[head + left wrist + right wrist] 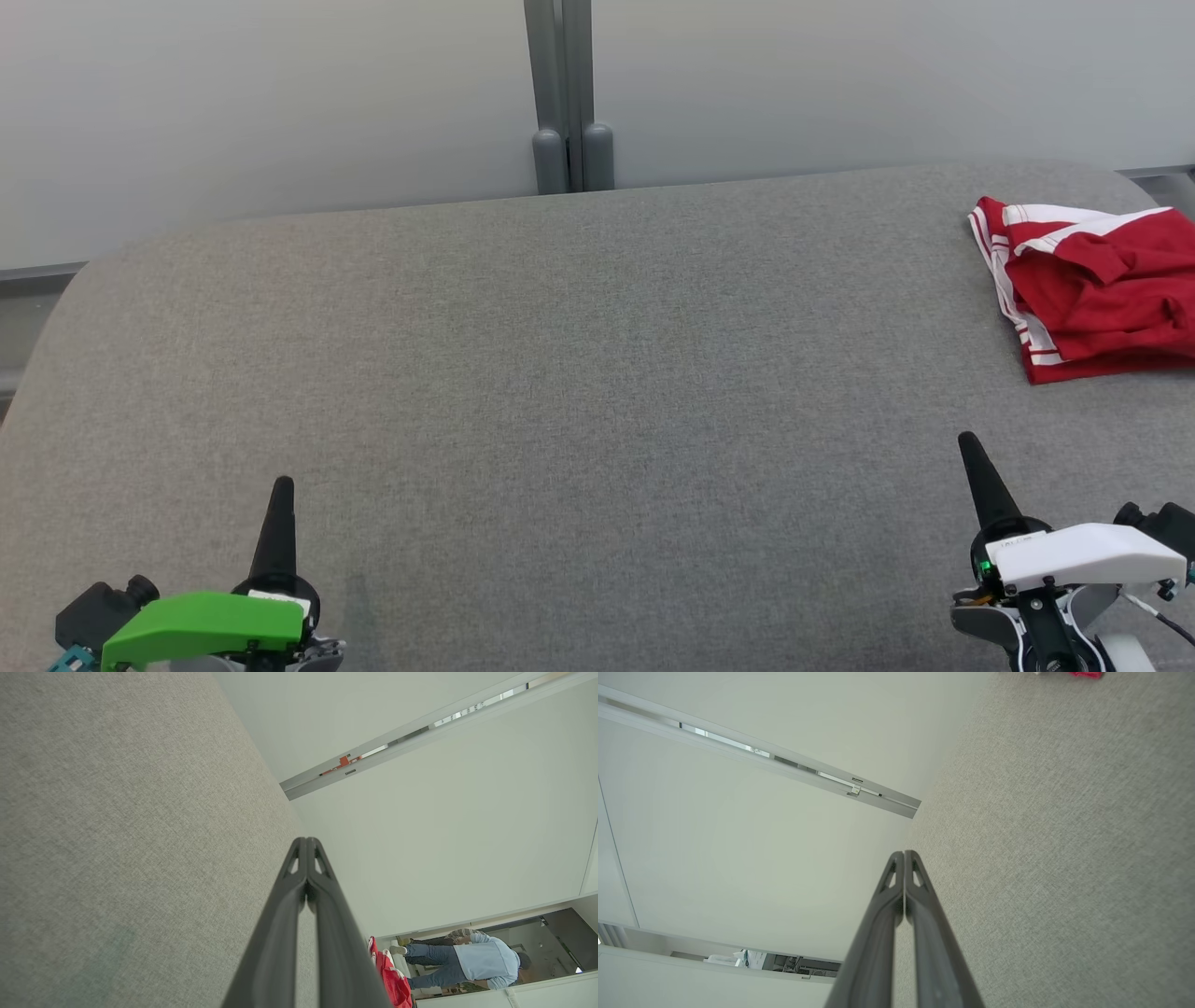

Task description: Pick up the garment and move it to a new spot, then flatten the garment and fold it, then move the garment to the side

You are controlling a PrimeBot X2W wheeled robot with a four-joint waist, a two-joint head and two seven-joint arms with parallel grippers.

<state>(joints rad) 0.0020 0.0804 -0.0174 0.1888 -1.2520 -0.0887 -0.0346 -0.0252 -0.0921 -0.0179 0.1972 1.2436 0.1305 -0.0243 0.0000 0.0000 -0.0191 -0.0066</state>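
Observation:
The garment (pixel 1097 285) is red with white stripes and lies folded at the far right of the grey fabric surface (pixel 579 373), running off the head view's right edge. A strip of the garment (pixel 392 977) shows in the left wrist view, and a sliver of the garment (pixel 1085 674) at the top of the right wrist view. My left gripper (pixel 281 485) is shut and empty at the lower left. My right gripper (pixel 967 441) is shut and empty at the lower right, a short way in front of the garment. Both fingertip pairs meet: left gripper (pixel 306 841), right gripper (pixel 904 854).
A pale wall with a grey vertical post (pixel 565 93) stands behind the surface. A person (pixel 467 959) stands in a doorway seen in the left wrist view. The surface's rounded far corners fall away at left and right.

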